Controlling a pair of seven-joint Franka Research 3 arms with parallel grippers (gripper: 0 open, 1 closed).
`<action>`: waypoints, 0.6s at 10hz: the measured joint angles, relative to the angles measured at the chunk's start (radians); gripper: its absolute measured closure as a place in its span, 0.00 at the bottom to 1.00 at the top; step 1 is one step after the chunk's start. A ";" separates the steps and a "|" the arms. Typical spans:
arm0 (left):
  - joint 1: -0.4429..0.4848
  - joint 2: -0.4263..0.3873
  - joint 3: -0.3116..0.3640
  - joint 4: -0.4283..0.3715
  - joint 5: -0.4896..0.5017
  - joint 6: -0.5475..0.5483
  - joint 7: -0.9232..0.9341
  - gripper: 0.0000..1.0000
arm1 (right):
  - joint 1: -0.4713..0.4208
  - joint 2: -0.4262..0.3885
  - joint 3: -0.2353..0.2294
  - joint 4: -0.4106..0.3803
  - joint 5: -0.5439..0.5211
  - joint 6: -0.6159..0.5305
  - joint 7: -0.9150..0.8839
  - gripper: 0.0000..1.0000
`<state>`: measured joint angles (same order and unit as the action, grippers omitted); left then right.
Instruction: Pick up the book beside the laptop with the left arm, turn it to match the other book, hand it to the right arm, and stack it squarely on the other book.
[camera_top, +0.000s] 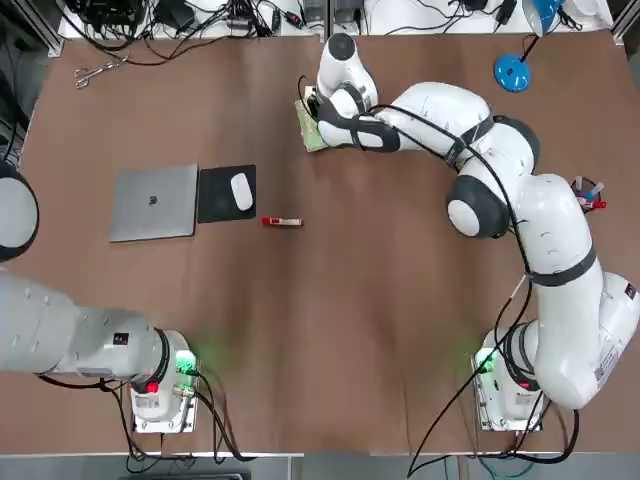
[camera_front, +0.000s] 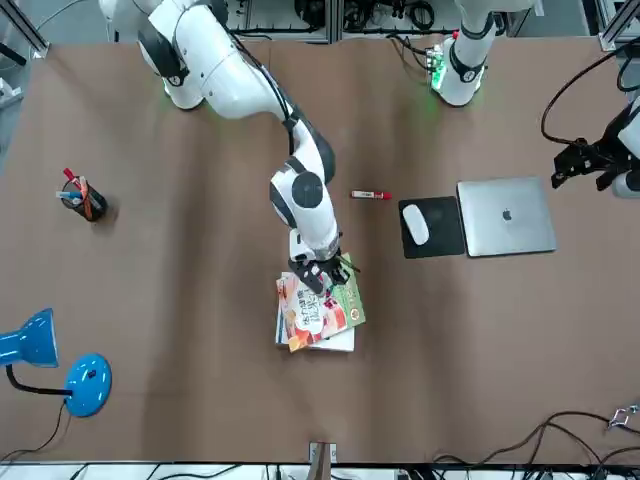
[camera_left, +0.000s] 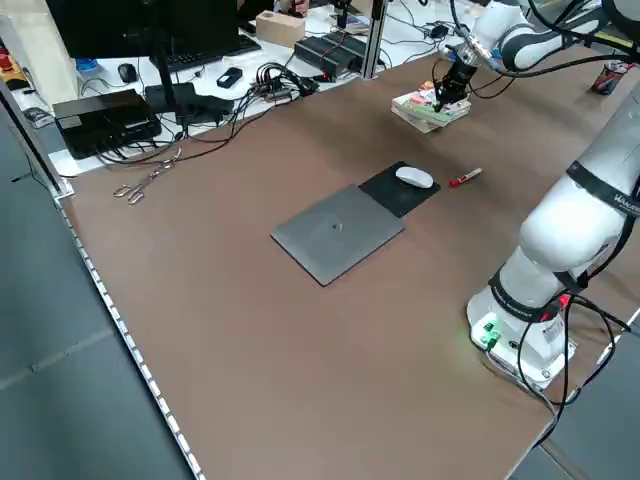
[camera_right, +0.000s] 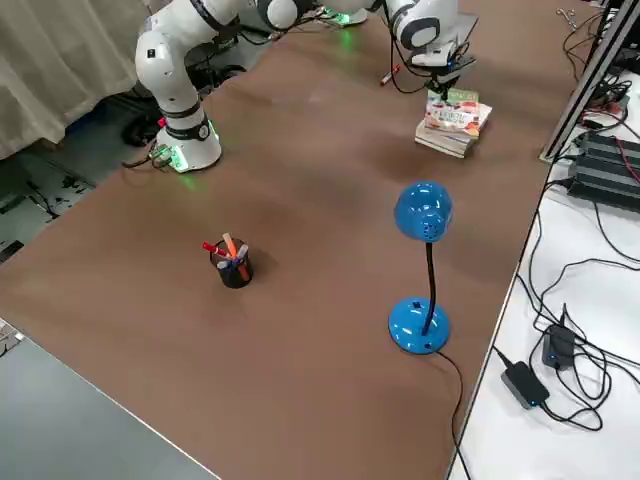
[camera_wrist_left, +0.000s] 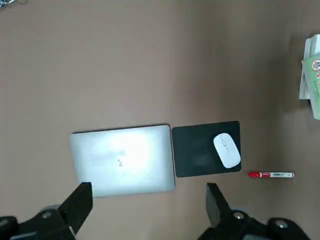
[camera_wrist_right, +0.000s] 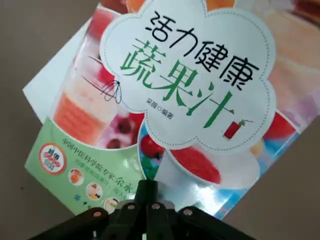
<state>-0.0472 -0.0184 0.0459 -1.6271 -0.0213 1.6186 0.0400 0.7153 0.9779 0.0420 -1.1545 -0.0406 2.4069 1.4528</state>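
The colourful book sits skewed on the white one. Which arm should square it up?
Right. Its pincer is already at the book, which lies twisted on the other book. The left pincer hangs open back over the laptop, far from the stack.

1. My right arm reaches toward the table's far edge, its gripper lowered with fingers pressed together.
2. My left gripper hovers raised near the table's left edge, fingers spread.

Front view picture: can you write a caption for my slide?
Right gripper over the colourful book, which lies crooked on the white book; laptop sits nearby.
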 joint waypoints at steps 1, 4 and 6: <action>0.000 0.000 -0.010 0.000 0.000 0.000 -0.014 0.00 | 0.000 0.001 0.000 0.000 0.000 0.008 0.000 1.00; -0.005 0.018 -0.018 0.003 0.000 0.000 -0.024 0.00 | -0.003 0.004 -0.002 0.000 0.002 0.029 0.014 1.00; -0.010 0.044 -0.020 0.028 0.000 0.002 -0.083 0.00 | -0.012 0.013 -0.002 0.000 0.006 0.070 0.030 1.00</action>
<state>-0.0575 0.0259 0.0255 -1.5992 -0.0216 1.6209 -0.0433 0.7028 0.9908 0.0397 -1.1546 -0.0349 2.4773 1.4830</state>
